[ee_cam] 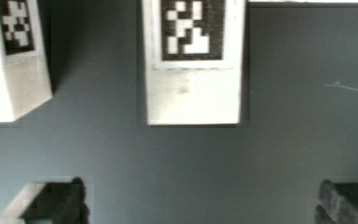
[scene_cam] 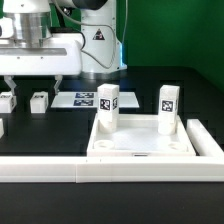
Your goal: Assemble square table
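Gripper (scene_cam: 35, 85) spread wide, holding nothing, hovering above two loose legs (scene_cam: 38, 101) (scene_cam: 7, 101).
The square top (scene_cam: 140, 151) lies at the exterior view's right, near the border rail (scene_cam: 60, 172), with two upright legs (scene_cam: 108, 104) (scene_cam: 168, 107) on it; the marker board (scene_cam: 84, 99) lies between.

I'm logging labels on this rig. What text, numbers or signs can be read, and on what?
No words or numbers can be read.
Robot base: triangular warning sign, symbol too small to read.
Legs and marker board: black-and-white tags, patterns only, no text.
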Motion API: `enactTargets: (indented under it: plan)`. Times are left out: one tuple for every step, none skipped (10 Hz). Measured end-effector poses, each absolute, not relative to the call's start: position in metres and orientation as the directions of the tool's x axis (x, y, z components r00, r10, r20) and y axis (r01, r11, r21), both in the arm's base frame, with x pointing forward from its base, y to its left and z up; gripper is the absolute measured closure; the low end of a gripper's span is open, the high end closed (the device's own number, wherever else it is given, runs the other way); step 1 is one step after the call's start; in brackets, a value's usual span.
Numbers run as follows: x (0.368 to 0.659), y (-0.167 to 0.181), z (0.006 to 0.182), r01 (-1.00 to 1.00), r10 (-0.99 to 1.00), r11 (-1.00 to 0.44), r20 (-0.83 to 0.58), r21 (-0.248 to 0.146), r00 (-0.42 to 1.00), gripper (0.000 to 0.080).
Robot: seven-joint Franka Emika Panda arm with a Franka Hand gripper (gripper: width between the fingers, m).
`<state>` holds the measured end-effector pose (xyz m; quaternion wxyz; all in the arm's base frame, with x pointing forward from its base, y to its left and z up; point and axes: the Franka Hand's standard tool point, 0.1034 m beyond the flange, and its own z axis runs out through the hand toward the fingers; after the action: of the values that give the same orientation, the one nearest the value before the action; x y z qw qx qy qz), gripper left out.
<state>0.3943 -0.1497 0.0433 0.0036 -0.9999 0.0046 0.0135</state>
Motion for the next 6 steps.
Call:
enactTargets:
  plan:
    - [0.394,-0.15,0.043,-0.009,-0.009,-1.0,-0.027,-0.007,1.0,0.015]
    - [0.39,-0.142,0.042,-0.014,-0.011,-0.999,-0.08,-0.037,0.997,0.015]
    - [0.386,-0.134,0.04,0.006,0.016,-0.998,-0.151,-0.067,0.988,0.015]
    - [0.382,-0.13,0.037,0.015,0.031,-0.997,-0.2,-0.08,0.979,0.015]
    - [0.378,-0.127,0.033,0.015,0.033,-0.997,-0.228,-0.079,0.973,0.015]
    - [0.373,-0.125,0.03,0.028,0.056,-0.995,-0.305,-0.095,0.951,0.015]
